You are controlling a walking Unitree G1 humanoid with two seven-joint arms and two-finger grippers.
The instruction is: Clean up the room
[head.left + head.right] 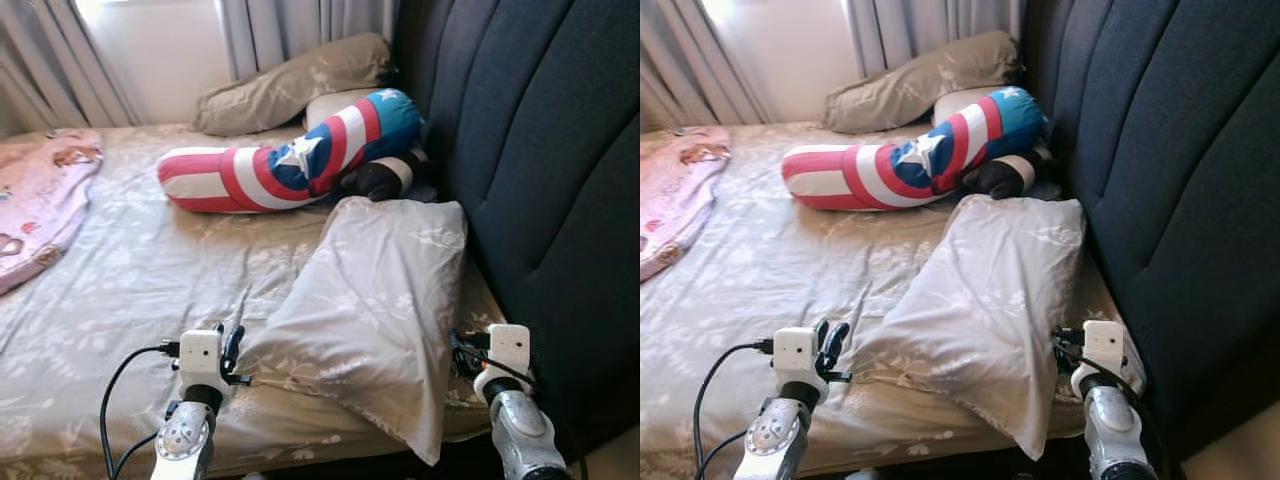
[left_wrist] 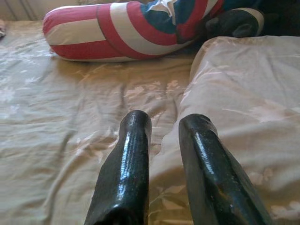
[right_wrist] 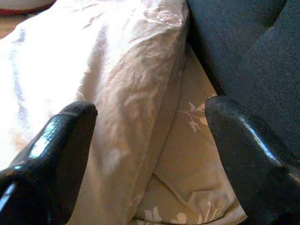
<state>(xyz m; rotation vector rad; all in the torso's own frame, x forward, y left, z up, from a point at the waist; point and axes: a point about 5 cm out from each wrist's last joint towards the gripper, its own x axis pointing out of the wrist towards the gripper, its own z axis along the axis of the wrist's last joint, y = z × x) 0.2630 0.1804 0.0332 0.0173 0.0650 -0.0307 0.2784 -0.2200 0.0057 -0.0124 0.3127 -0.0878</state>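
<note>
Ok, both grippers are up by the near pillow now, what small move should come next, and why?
Probably ease the right gripper forward and close it on the pillow's edge. Its fingers stand wide open with the pillow edge between them, beside the dark headboard. The left gripper, fingers slightly apart, sits at the pillow's other side above the sheet, gripping nothing yet. The pillow lies askew and overhangs the bed edge.

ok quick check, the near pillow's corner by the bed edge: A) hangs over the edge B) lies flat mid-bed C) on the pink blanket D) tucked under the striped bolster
A: the near pillow has its lower corner drooping past the bed edge, between the left pincer and the right pincer.
</note>
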